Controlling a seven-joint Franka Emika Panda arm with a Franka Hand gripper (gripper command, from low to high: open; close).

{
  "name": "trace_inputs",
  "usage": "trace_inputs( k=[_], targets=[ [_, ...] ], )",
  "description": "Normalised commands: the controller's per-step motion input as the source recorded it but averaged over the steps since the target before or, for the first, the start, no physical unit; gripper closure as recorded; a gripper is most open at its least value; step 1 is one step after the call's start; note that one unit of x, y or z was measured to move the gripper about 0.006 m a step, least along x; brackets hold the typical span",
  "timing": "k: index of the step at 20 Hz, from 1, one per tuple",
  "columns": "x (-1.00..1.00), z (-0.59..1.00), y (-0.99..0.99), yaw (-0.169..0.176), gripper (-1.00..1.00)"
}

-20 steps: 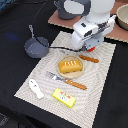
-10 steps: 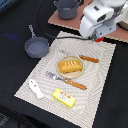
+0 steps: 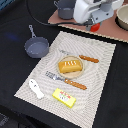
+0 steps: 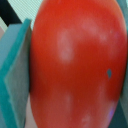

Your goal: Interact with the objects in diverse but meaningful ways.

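The wrist view is filled by a red tomato, pressed against one teal finger pad. In the exterior view my gripper hangs high at the back, shut on the tomato, of which only a red sliver shows below the white hand. An orange-yellow bread loaf rests on a beige plate in the middle of the striped placemat. A flat yellow butter block lies near the mat's front edge, and a white fish-shaped piece lies toward the exterior view's left of it.
A grey frying pan sits on the dark table off the mat. A grey pot stands at the back. A wooden-handled fork and knife flank the plate. A bowl shows at the exterior view's right edge.
The arm has risen straight up, carrying the tomato. The bread, butter and fish piece have stayed put.
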Motion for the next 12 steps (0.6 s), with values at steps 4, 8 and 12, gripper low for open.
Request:
trace_inputs(
  k=[4, 8, 12],
  targets=[
    [-0.95, -0.24, -0.63, 0.000, 1.00],
    [-0.99, -0.29, -0.60, 0.000, 1.00],
    [-0.99, -0.30, -0.58, -0.003, 1.00]
  ],
)
